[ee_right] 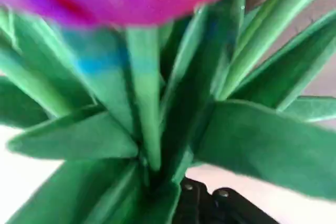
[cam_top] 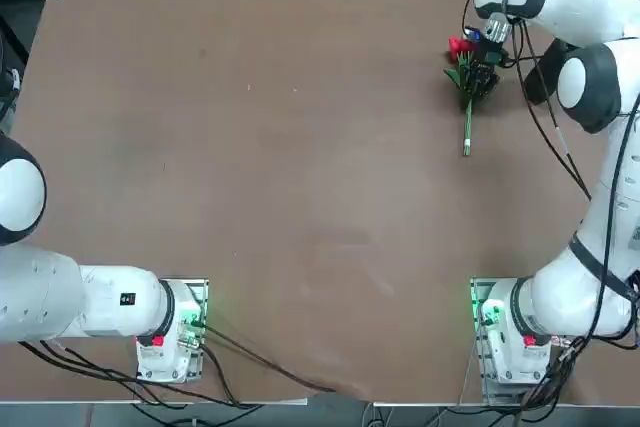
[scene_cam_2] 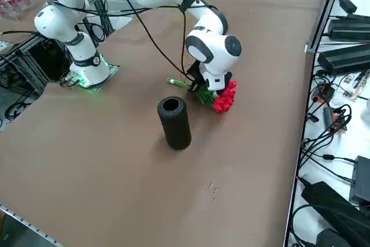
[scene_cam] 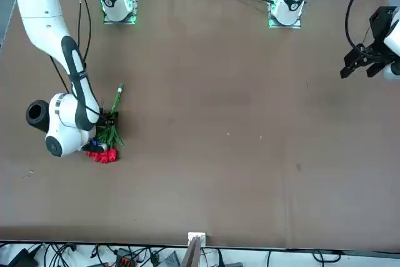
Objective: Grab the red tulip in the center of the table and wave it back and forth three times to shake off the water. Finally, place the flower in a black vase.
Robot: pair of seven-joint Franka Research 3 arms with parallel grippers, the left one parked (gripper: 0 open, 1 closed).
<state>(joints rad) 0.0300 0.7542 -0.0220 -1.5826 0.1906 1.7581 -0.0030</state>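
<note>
The red tulip (cam_top: 463, 62) lies on the brown table (cam_top: 300, 197) at the far right, red blooms (scene_cam_2: 225, 99) pointing away from the robot and the thin stem (cam_top: 467, 132) pointing towards it. My right gripper (cam_top: 481, 76) is down over the leafy part and shut on the red tulip; in the wrist view green leaves (ee_right: 173, 129) fill the picture above the dark fingers (ee_right: 202, 203). The black vase (scene_cam_2: 174, 122) stands upright just to the right of the flower, partly hidden under the arm in the top view (cam_top: 541, 74).
The right arm's base (cam_top: 505, 332) sits at the near edge. Cables and black boxes (scene_cam_2: 344, 56) line the floor beyond the table's far edge. The brown surface stretches bare to the left of the flower.
</note>
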